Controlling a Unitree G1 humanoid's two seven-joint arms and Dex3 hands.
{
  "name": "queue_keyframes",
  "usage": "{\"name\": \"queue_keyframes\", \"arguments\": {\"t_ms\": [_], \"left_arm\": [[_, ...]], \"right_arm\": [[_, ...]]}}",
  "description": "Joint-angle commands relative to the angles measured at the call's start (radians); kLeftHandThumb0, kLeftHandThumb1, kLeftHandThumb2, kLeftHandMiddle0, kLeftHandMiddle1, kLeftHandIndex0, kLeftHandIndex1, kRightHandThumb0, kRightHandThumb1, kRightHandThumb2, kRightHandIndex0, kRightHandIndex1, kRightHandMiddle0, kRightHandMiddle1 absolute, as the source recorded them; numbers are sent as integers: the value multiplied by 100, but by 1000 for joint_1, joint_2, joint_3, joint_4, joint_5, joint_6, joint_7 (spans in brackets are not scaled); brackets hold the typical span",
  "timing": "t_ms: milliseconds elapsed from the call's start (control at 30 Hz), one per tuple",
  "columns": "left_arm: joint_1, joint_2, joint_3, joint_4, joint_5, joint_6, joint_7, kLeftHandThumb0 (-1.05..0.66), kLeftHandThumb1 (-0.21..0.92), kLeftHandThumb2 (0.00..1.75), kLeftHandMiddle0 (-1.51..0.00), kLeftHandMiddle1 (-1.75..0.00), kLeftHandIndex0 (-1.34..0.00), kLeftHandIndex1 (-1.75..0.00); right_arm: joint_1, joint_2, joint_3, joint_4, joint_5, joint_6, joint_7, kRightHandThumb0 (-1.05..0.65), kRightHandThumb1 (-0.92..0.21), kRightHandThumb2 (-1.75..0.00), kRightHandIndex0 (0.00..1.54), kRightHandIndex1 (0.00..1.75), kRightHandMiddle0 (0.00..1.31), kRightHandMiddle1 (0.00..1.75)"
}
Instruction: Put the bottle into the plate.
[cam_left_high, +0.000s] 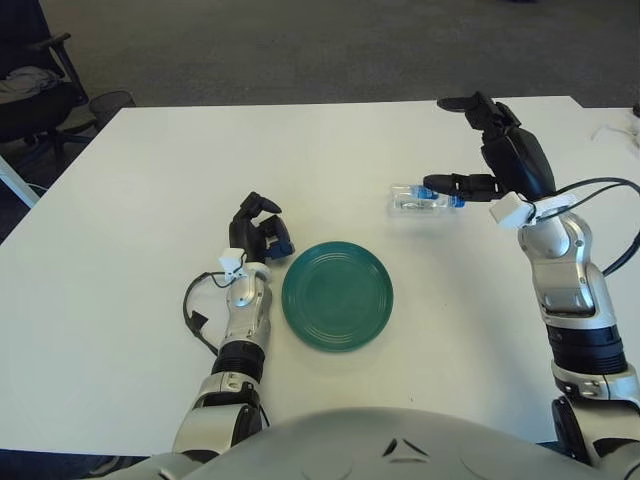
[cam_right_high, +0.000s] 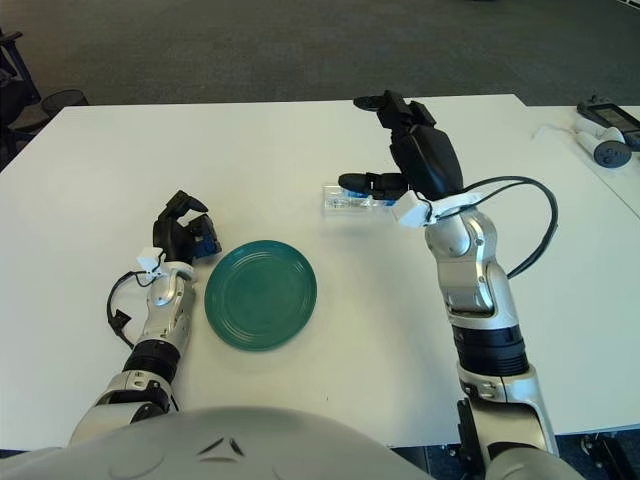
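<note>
A small clear plastic bottle (cam_left_high: 414, 199) with a blue label and cap lies on its side on the white table (cam_left_high: 150, 180), behind and to the right of the green plate (cam_left_high: 337, 294). My right hand (cam_left_high: 470, 150) hovers at the bottle's cap end with its fingers spread wide, one finger above the cap, not grasping it. It also shows in the right eye view (cam_right_high: 385, 150). My left hand (cam_left_high: 257, 229) rests on the table just left of the plate with its fingers curled and holds nothing.
A dark office chair (cam_left_high: 30, 80) stands off the table's far left corner. A cable (cam_left_high: 612, 130) and a small device (cam_right_high: 608, 125) lie at the table's far right edge.
</note>
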Motion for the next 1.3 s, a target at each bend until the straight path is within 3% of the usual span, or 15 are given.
{"name": "queue_keyframes", "arguments": {"t_ms": [0, 100, 233, 467, 667, 800, 1000, 1167, 1267], "left_arm": [[72, -43, 3, 55, -8, 29, 7, -60, 3, 166, -131, -175, -85, -175], [73, -43, -2, 53, 1, 25, 13, -60, 4, 165, -131, -175, -84, -175], [70, -42, -5, 56, 10, 21, 20, -60, 5, 165, -130, -175, -84, -175], [71, -44, -9, 47, 13, 28, 24, -60, 5, 165, -131, -175, -84, -175], [72, -43, -12, 39, 13, 33, 24, -60, 5, 165, -132, -175, -84, -175], [72, -43, -11, 37, 11, 34, 23, -60, 5, 165, -132, -175, -84, -175], [71, -43, -11, 44, 13, 23, 24, -60, 5, 165, -131, -175, -84, -175], [67, -41, -12, 57, 23, 12, 37, -60, 4, 165, -131, -175, -84, -175], [66, -40, -14, 61, 28, 9, 43, -60, 4, 166, -131, -175, -85, -175]], "right_arm": [[-26, -45, 13, -26, -14, 35, 65, -79, -77, -33, 0, 12, 0, 22], [-37, -92, 30, -32, -15, 48, 135, -85, -77, -32, 0, 4, 0, 8], [-66, -164, 57, -38, -16, 65, 249, -95, -81, -22, 0, 1, 0, 2], [-102, -217, 102, -58, -46, 98, 349, -103, -84, -16, 0, 0, 0, 0], [-121, -219, 149, -42, -109, 105, 362, -105, -84, -14, 0, 0, 0, 0], [-147, -208, 200, 26, -160, 92, 347, -105, -85, -13, 0, 0, 0, 0], [-228, -181, 297, 248, -236, 35, 279, -105, -85, -12, 0, 0, 0, 0], [-317, -158, 376, 565, -307, -76, 91, -105, -87, -11, 0, 0, 0, 0], [-345, -151, 394, 637, -326, -111, 20, -105, -89, -11, 0, 0, 0, 0]]}}
